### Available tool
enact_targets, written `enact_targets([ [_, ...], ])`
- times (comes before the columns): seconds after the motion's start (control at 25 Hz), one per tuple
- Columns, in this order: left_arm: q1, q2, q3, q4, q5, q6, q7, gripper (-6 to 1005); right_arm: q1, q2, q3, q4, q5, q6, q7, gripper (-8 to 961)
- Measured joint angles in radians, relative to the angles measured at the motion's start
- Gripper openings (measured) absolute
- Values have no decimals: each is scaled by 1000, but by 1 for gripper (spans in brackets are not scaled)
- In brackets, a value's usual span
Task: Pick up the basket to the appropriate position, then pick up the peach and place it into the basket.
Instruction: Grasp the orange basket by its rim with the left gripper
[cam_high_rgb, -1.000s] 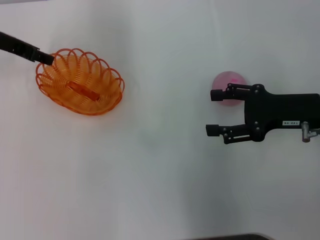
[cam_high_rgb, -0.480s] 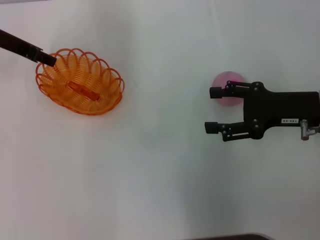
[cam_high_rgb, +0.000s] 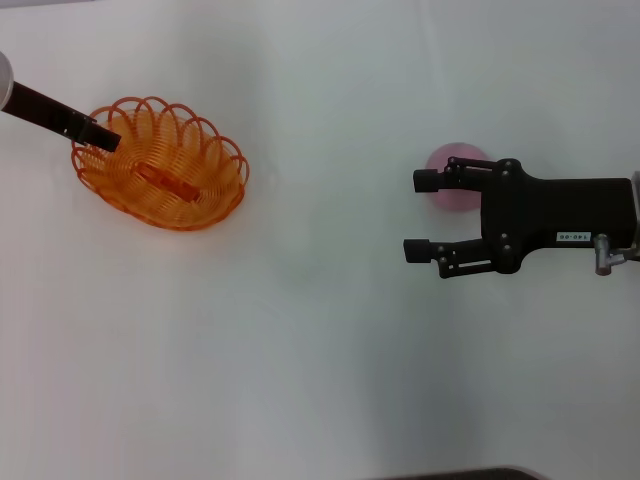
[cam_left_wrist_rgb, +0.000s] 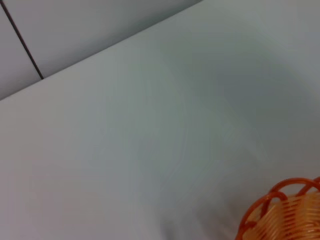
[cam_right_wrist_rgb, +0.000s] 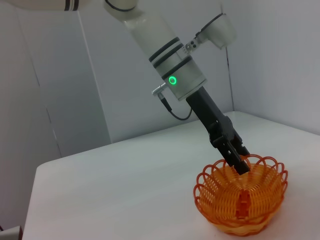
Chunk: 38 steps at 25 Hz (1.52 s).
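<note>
Jaws of your right gripper (cam_high_rgb: 422, 213) gape beside the peach (cam_high_rgb: 455, 176), not around it — closing now misses. Left gripper (cam_high_rgb: 100, 139) at the basket (cam_high_rgb: 160, 163) rim: grip unclear; tabletop (cam_high_rgb: 320, 350).

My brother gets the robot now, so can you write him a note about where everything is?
Left claw: at the far-left rim of the basket, part open.
Right claw: open, hovering beside the peach, holding nothing.
Basket sits on the table's left side; peach is on the right, outside it.
Done: basket reached.
Left: position the basket, grab the peach, put it in.
</note>
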<state>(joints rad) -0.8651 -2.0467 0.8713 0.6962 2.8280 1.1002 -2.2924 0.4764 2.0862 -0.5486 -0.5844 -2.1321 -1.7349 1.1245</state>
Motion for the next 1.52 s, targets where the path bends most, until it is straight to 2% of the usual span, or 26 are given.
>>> enact_targets([
  [0.36, 0, 0, 3, -2, -1, 11, 0, 650, 4, 0, 2, 3, 0, 0, -6, 914],
  [0.8, 0, 0, -2, -3, -8, 15, 2, 232, 4, 0, 2, 5, 0, 0, -8, 914],
  [1.0, 0, 0, -3, -1, -9, 22, 4, 107, 4, 0, 3, 5, 0, 0, -8, 914],
  [1.52, 1, 9, -19, 15, -61, 87, 26, 94, 4, 0, 2, 5, 0, 0, -8, 914],
])
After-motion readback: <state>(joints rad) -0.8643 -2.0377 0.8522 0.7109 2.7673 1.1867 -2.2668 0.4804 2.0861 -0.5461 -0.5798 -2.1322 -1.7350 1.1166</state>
